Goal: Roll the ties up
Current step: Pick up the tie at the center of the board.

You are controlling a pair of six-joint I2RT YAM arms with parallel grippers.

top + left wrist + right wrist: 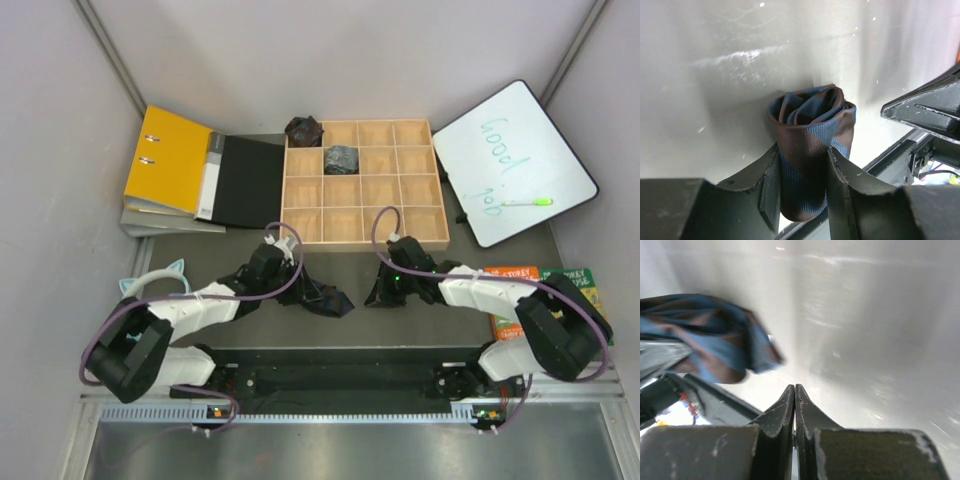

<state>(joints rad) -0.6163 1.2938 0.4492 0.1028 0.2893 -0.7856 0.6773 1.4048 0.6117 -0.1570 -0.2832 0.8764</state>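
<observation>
A dark grey surface is seen carrying a wooden grid tray at the far middle. A yellow binder and black folder cover are laid at the left, and a whiteboard and two books at the right.

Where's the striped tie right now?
The striped tie sits rolled in the left gripper, centre of the top view, just before the wooden tray.

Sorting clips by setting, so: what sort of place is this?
Likely a robot lab's enclosed test bench, not a home or shop: plain grey panels wall in the table, and staged props sit on it, a whiteboard reading "good job", a yellow ring binder, a wooden grid tray.
</observation>
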